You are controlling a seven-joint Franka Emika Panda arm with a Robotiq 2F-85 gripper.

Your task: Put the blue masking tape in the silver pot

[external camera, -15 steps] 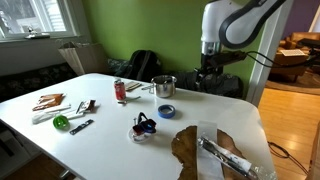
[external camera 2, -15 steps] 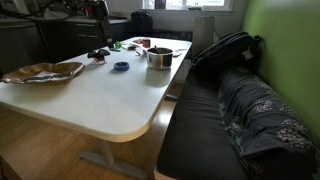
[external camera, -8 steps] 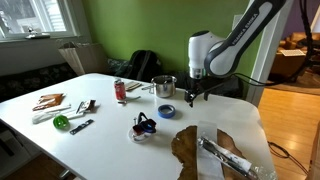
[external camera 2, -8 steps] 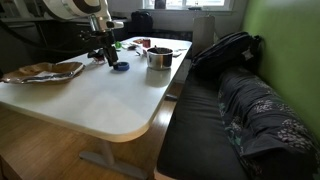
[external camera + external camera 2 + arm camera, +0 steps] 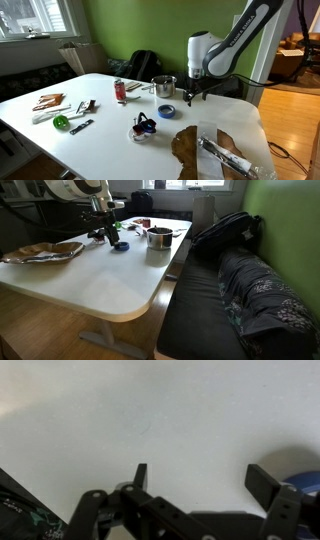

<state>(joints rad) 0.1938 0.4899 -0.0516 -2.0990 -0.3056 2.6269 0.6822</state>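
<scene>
**While the claw (image 5: pixel 193 97) hangs open, the blue masking tape (image 5: pixel 166 111) lies just outside one finger**

Although the claw is low over the white surface (image 5: pixel 105 132), it holds nothing. In the wrist view its fingers (image 5: pixel 140 476) stand wide apart, with only bare surface between them. The blue masking tape seems to lie flat on the surface, apart from the claw and untouched by it. In the wrist view the tape (image 5: pixel 304 487) shows only as a blue sliver at the picture's edge. There it sits beyond the outer side of one finger and is partly hidden behind it, so it lies outside the gap, not within it.

That offset is what the coming move turns on. In an exterior view the tape (image 5: pixel 120 246) sits between the claw (image 5: pixel 101 236) and the silver pot (image 5: pixel 159 237), nearer the claw. The sideways shift needed therefore appears to run roughly along the line on which the fingers open, and towards the pot. As a ring, the tape has no long axis to speak of, so I judge that turning the wrist matters little. What counts is bringing the gap over the roll's rim, or one finger into its hole, before lowering.

With a single arm on the rig, there is no choice of arm to make. The pot stands upright with its mouth open, near the tape but apart from it. The step in hand looks like the approach, with the grasp not yet made.
</scene>
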